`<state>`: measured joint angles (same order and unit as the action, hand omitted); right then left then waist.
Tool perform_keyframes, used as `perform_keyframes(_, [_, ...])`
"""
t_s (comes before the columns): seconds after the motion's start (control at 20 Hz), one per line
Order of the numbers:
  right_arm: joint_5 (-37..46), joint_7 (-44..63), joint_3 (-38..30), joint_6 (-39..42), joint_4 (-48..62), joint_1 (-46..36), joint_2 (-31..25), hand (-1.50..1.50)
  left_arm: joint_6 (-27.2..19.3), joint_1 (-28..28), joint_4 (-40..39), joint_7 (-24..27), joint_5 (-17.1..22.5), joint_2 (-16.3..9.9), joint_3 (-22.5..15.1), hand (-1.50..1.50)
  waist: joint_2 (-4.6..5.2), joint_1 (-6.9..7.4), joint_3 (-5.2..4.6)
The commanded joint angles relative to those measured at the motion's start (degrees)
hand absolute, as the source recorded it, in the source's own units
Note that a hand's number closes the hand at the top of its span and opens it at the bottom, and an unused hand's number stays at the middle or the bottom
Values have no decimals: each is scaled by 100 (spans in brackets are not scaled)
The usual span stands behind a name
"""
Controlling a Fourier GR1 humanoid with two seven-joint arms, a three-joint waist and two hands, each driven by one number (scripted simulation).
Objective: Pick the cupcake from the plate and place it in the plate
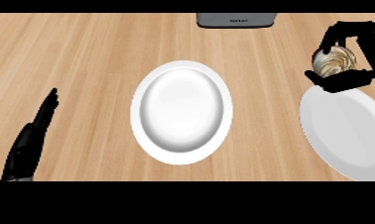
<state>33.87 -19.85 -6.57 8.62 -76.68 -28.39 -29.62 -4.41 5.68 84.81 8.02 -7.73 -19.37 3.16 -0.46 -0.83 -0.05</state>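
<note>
Right hand point(344, 57) has its fingers wrapped round the cupcake point(334, 61), just above the right plate's point(344, 134) far rim, center plate point(181, 112) bare, left hand point(33, 136) resting with straight fingers.

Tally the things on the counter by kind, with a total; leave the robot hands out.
Plates: 2, a centre plate and a right-edge plate.
Cupcakes: 1, the cupcake held in the right robot hand.
Grey appliance at the far edge: 1.
Total: 4.
</note>
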Motion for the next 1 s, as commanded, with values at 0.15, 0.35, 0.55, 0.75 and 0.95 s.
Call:
perform_keyframes(0.15, [-664,1047,313,1113,-2061,117,308,150,192,214,32,159,22,-66,100,0,12,40,-2])
perform_keyframes(0.35, [-476,2113,1053,1126,-2657,-56,1101,150,269,-15,158,-37,64,-48,117,0,23,96,-2])
perform_keyframes(0.55, [-256,3076,1516,1103,-2962,-240,1718,150,103,11,137,-89,-107,144,81,0,31,107,1])
perform_keyframes(0.75, [157,3693,2114,963,-2643,-504,2353,150,309,238,454,-203,-26,32,135,0,28,153,2])
perform_keyframes(0.95, [463,3296,2201,854,-1336,-901,2501,150,377,116,267,20,-60,27,217,0,50,163,4])
